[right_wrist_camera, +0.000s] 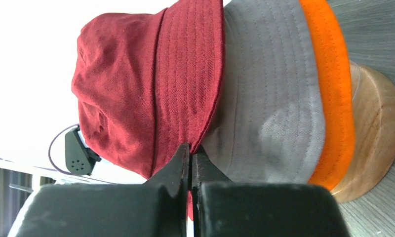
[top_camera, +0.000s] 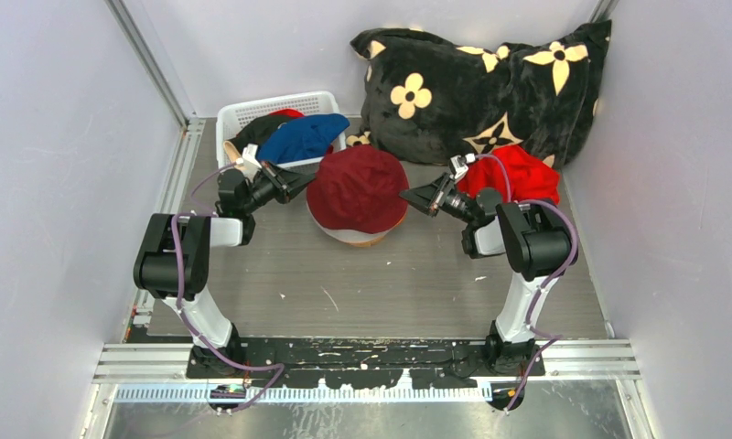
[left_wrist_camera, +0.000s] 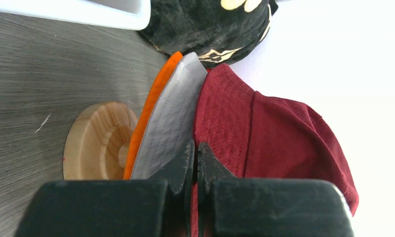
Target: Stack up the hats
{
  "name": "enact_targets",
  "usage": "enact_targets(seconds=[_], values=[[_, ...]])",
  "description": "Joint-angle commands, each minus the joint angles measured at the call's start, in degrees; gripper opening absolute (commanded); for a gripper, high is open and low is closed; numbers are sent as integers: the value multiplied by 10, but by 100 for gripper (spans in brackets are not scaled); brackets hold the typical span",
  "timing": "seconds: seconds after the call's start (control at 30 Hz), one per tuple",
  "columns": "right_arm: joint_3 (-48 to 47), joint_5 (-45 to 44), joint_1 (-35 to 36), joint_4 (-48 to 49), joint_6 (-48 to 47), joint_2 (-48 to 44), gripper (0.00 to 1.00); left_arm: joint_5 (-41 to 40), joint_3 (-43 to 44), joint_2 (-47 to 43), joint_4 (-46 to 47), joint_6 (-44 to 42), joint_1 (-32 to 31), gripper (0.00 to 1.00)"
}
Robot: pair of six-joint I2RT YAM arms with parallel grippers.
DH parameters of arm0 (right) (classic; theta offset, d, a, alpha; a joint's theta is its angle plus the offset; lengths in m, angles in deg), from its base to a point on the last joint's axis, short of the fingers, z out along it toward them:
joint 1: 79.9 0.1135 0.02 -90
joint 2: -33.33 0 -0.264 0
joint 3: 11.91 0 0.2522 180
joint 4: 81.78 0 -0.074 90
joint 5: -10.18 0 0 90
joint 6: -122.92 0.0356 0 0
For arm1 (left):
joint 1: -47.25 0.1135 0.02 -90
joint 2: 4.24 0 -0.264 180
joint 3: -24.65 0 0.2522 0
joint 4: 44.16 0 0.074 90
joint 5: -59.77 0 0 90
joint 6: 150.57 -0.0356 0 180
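A dark red hat (top_camera: 358, 187) sits on top of a pile on the wooden stand (left_wrist_camera: 94, 140) at mid-table. Under it lie a grey hat (right_wrist_camera: 269, 89) and an orange hat (right_wrist_camera: 334, 94), their brims showing. My left gripper (left_wrist_camera: 196, 148) is shut on the dark red hat's (left_wrist_camera: 284, 143) left brim edge. At the opposite side, my right gripper (right_wrist_camera: 191, 148) is shut on the brim of the dark red hat (right_wrist_camera: 136, 84). A blue hat (top_camera: 303, 137) and a black hat (top_camera: 257, 133) lie in the basket. A bright red hat (top_camera: 522, 174) lies behind the right arm.
The white basket (top_camera: 243, 114) stands at the back left. A black cushion with cream flowers (top_camera: 481, 82) leans in the back right corner. Walls close in on both sides of the table.
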Motion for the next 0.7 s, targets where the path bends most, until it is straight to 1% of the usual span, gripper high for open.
enact_targets(seconds=[0.0,0.3,0.43,0.67], values=[[-8,-18,1,108,8,11,1,-23,-4,-2,11,-12,7,0],[-11,-43,-3,108,-13,85,1,-40,-35,26,45,-14,15,0],[-12,-43,-3,108,-20,91,1,-44,-51,43,80,-7,21,0],[-7,-43,-3,108,-27,107,1,-44,-64,64,106,-3,26,0]])
